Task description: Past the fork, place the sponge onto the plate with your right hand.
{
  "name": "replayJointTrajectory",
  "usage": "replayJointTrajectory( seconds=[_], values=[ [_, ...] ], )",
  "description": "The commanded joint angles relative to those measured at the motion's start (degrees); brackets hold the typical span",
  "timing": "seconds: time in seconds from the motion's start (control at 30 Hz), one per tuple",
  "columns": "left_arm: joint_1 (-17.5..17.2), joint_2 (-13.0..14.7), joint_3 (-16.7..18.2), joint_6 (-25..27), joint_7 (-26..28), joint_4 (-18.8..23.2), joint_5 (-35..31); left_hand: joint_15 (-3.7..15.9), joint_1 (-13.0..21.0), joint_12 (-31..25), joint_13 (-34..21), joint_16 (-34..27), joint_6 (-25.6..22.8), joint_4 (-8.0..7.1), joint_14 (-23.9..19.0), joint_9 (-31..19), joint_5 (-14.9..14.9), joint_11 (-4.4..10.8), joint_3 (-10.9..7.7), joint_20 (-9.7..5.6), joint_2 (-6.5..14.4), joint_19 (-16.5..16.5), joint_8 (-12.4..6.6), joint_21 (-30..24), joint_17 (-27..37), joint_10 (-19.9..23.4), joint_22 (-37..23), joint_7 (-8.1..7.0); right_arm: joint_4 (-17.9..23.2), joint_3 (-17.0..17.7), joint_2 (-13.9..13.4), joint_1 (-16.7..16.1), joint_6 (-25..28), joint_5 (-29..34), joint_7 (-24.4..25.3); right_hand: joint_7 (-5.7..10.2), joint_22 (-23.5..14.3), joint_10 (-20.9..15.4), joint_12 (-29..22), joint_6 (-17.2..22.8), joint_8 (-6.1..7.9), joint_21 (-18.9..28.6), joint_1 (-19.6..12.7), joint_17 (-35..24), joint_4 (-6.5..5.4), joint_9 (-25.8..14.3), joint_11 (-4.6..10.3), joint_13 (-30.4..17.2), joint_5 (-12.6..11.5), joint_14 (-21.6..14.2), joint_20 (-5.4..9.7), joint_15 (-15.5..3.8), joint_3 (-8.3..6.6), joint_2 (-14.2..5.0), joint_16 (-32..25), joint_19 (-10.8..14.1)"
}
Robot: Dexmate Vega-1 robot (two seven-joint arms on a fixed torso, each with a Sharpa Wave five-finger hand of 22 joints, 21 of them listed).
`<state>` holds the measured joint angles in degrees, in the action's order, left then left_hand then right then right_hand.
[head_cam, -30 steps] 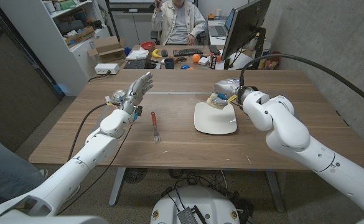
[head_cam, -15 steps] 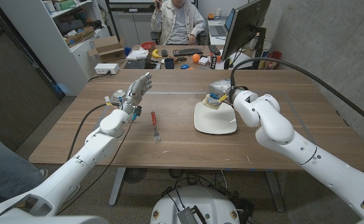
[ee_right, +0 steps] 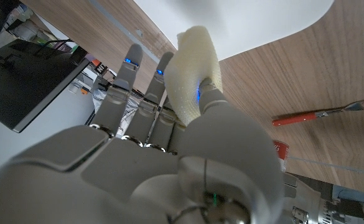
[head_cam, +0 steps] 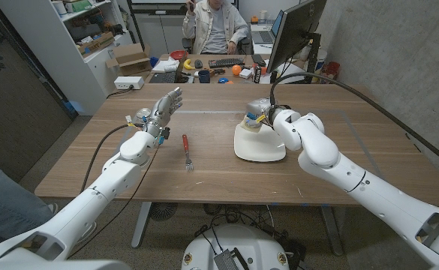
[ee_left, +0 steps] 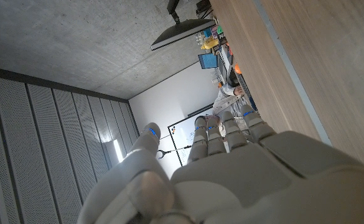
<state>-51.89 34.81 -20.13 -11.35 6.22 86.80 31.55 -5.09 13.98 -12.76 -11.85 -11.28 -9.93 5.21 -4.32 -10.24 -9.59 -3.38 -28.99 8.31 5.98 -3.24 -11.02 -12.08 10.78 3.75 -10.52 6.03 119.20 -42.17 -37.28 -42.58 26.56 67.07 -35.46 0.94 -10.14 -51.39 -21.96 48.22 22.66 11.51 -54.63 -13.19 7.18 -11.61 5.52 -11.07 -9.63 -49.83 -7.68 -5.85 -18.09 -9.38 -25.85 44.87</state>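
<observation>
One step left: right hand (head_cam: pixel 260 114) grips the pale yellow sponge (ee_right: pixel 193 68) over the white plate's (head_cam: pixel 258 148) far edge; lower, release. Left hand (head_cam: pixel 163 110) idles, fingers spread.

The pale yellow sponge (ee_right: pixel 191 71) is pinched in the right hand (head_cam: pixel 260 114), just above the far rim of the white plate (head_cam: pixel 259 146). The red-handled fork (head_cam: pixel 187 151) lies flat, well left of that plate, tines pointing toward the near table edge.
</observation>
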Motion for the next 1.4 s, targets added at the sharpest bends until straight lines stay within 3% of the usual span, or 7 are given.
replayJointTrajectory(
  seconds=[0.03,0.67,0.93,1.2,1.4],
  values=[
    [0.1,0.2,-0.2,0.8,0.8,0.5,-0.5,-0.1,0.1,0.0,-0.3,0.1,-0.4,0.1,0.1,-0.3,-0.4,0.18,-0.54,0.25,0.8,0.0,0.03,0.1,0.2,0.2,-0.1,-0.04,-5.4,-1.6,0.9,1.4,0.8,-4.0,2.2,5.79,-0.1,-0.5,0.1,6.5,0.28,-0.2,-0.2,-0.1,-0.23,-0.3,0.3,-0.3,-0.5,0.1,-0.24,0.01,-0.15,-0.36,0.1,-0.2],
    [-0.5,0.9,-0.4,3.9,2.9,3.5,-1.0,-0.19,0.1,-0.1,-0.3,0.0,-0.7,0.1,-0.1,-0.3,-0.4,0.13,-0.64,0.35,0.8,-0.1,-0.04,0.1,0.2,0.5,-0.1,0.04,-6.9,-2.8,-2.0,1.8,2.0,-9.0,6.6,7.42,-0.1,1.6,1.8,4.6,-0.96,-0.4,0.8,-0.6,-1.12,-0.5,1.09,-0.5,-0.5,2.4,-0.43,0.59,0.22,-0.57,1.1,-1.6],
    [-0.5,0.6,-0.9,4.3,3.4,3.5,-1.6,-0.09,0.1,-0.2,-0.3,0.0,-0.6,0.1,-0.2,-0.3,-0.4,0.36,-0.7,0.3,0.9,-0.2,0.0,0.1,0.2,0.7,-0.1,-0.08,-5.4,-3.1,-3.4,1.6,2.6,-10.3,7.1,7.9,-0.1,3.0,2.6,2.7,-2.0,-0.3,0.2,-0.8,-0.55,-0.5,1.0,-0.6,-0.5,3.4,-1.12,1.35,0.24,-0.14,1.3,-1.9],
    [-0.9,0.5,-0.7,4.1,3.7,3.8,-1.4,-0.06,0.1,-0.1,-0.3,0.0,-0.6,0.11,-0.2,-0.3,-0.4,0.57,-0.72,0.24,0.8,-0.2,0.0,0.1,0.1,0.6,-0.1,-0.12,-3.4,-2.6,-4.7,1.8,3.0,-12.0,5.8,8.24,-0.1,4.6,3.6,1.8,-2.67,-0.3,-0.2,-1.0,0.3,-0.6,0.47,-0.7,-0.3,4.6,-2.45,2.18,1.01,1.39,1.5,-2.4],
    [-1.4,0.5,-0.6,4.1,4.2,4.2,-1.5,-0.04,0.1,-0.1,-0.3,0.0,-0.6,0.11,-0.2,-0.3,-0.4,0.47,-0.72,0.28,0.8,-0.2,0.03,0.1,0.2,0.6,-0.1,-0.14,-2.2,-3.3,-5.4,2.1,3.4,-11.3,4.3,8.79,-0.1,7.3,5.2,-1.5,-4.61,-0.2,0.5,-0.9,0.9,-0.4,-0.12,-0.8,-0.1,6.3,-4.23,4.21,2.83,4.37,2.2,-2.7]
  ],
)
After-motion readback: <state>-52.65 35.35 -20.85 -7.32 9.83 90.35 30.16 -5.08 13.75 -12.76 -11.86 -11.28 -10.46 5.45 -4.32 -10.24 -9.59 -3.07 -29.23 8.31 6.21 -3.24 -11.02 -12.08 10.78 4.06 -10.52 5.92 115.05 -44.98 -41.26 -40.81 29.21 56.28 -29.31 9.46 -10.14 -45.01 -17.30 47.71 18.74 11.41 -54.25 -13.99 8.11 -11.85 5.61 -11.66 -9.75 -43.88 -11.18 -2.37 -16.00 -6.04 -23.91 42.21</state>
